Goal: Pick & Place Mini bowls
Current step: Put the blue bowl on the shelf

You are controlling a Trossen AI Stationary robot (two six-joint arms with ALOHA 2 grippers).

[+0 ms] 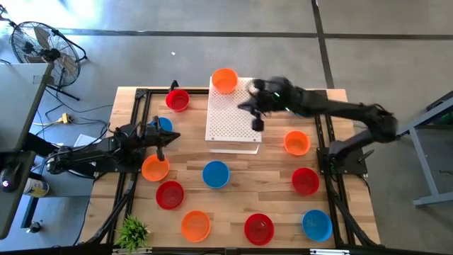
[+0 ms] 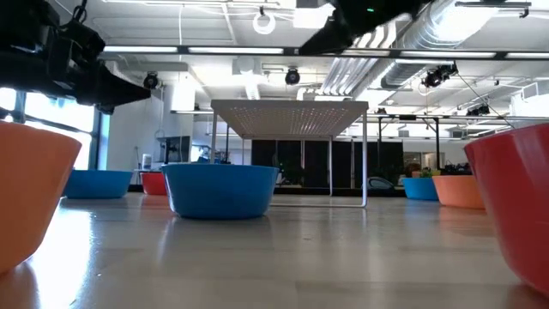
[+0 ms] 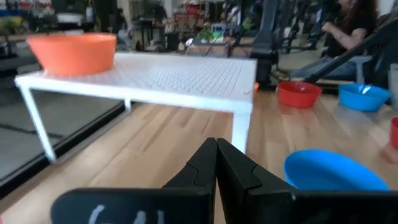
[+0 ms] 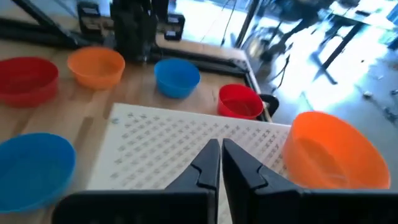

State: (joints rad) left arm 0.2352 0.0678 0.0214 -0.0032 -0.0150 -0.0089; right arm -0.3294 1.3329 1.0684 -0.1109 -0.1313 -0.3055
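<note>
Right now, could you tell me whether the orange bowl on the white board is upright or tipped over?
Upright. The orange bowl sits rim-up at the white board's corner, empty.

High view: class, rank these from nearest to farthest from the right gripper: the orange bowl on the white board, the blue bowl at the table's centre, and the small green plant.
Measured from the right gripper:
1. Orange bowl, on the white board's far corner.
2. Blue bowl, at the table's centre, past the board's near edge.
3. Green plant, at the near left corner.
</note>
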